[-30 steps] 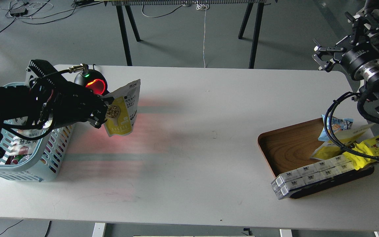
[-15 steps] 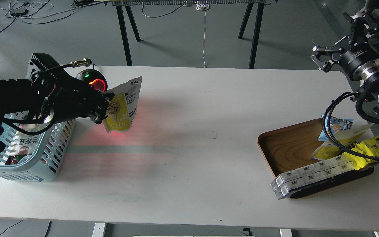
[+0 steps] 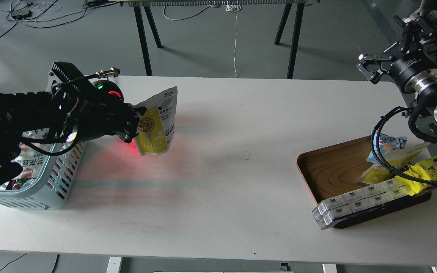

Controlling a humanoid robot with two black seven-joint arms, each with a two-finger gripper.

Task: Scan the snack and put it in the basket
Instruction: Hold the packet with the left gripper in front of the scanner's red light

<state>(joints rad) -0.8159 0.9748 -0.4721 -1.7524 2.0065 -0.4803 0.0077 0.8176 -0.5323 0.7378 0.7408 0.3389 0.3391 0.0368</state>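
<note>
My left gripper [image 3: 134, 125] is shut on the snack [image 3: 157, 123], a pouch with a white top, a yellow lower part and a spoon-of-beans picture. It holds the pouch upright above the table, just right of the black scanner [image 3: 106, 89], which glows red and throws red light on the table. The light blue basket [image 3: 57, 178] stands at the table's left end, partly hidden under my left arm, with packets inside. My right gripper [image 3: 370, 65] is open and empty, raised above the table's far right corner.
A brown wooden tray [image 3: 336, 170] at the right holds white boxes [image 3: 359, 203], a bright yellow cartoon packet [image 3: 433, 168] and a blue-and-white packet [image 3: 391, 143]. Black cables of my right arm hang over the tray. Table legs stand behind the table.
My left gripper has carried the snack to the right, further from the basket and just right of the scanner. The right gripper has shifted slightly.
</note>
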